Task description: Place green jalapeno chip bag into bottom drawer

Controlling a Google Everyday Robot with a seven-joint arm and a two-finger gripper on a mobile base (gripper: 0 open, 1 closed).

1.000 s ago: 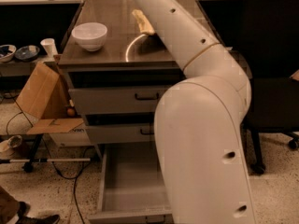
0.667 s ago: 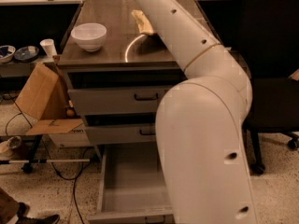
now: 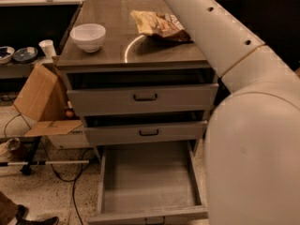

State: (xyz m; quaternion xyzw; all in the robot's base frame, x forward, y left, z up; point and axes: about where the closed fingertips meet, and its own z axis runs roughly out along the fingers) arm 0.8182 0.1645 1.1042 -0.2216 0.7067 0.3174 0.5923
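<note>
Bottom drawer (image 3: 147, 182) stands pulled well out of the cabinet (image 3: 136, 60), opening toward us. Its long axis runs from the cabinet front straight at the camera, and its plain grey floor is bare. We see a small dark handle (image 3: 154, 219) on its front edge at the foot of the view. Above it the middle drawer (image 3: 145, 132) and the top drawer (image 3: 143, 99) sit far less extended, each with a dark gap above its front.

We cannot find the green jalapeno chip bag anywhere in this view. On the cabinet top we see a white bowl (image 3: 87, 35) at the left and a tan-and-brown chip bag (image 3: 159, 25) lying flat further back, well apart from the bowl.

The robot's white arm (image 3: 253, 125) fills the right side and slants up past the top edge. The gripper is out of sight beyond that edge, and it is shut, but we cannot tell whether it is grasping something thin.
</note>
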